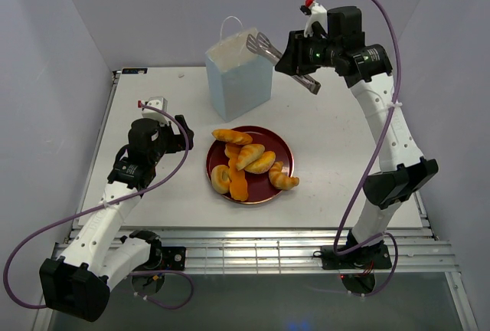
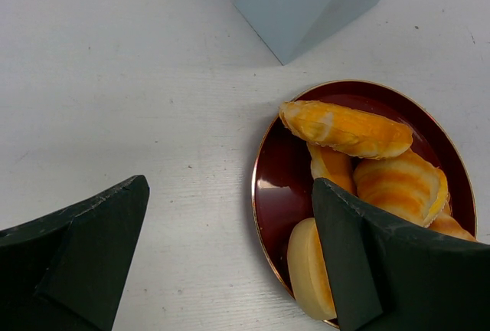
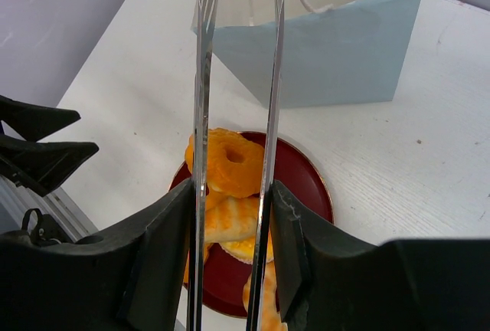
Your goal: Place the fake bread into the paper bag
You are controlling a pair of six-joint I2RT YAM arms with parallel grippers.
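Writing: the paper bag (image 1: 243, 86) shows plain pale blue walls; any lettering on the arms is too small to read.
Fake bread: the fake bread (image 1: 249, 158) lies heaped on the dark red plate (image 1: 279, 145) at mid-counter, golden and orange pieces touching one another. The right wrist view shows a ring pastry (image 3: 230, 162) on top of the heap.
Paper bag: upright, mouth open, behind the plate and apart from it, close to the far edge of the counter (image 1: 329, 155). One white loop handle (image 1: 230, 26) stands above its rim.
Right pincer: the right pincer (image 1: 287, 59) is raised at the bag's right top corner and is clamped on metal tongs (image 1: 268, 46). The tong arms stand apart, and their tips reach over the bag's mouth.
Left pincer: the left pincer (image 1: 182, 133) hangs well above the counter, just left of the plate. Its jaws are spread wide with nothing between them, and one finger overlaps the plate's near rim in the left wrist view.
Edges: pale walls (image 1: 61, 55) close the counter on the left, far and right sides.
Open room: bare counter lies right of the plate and bag, and a narrower strip left of the bag.
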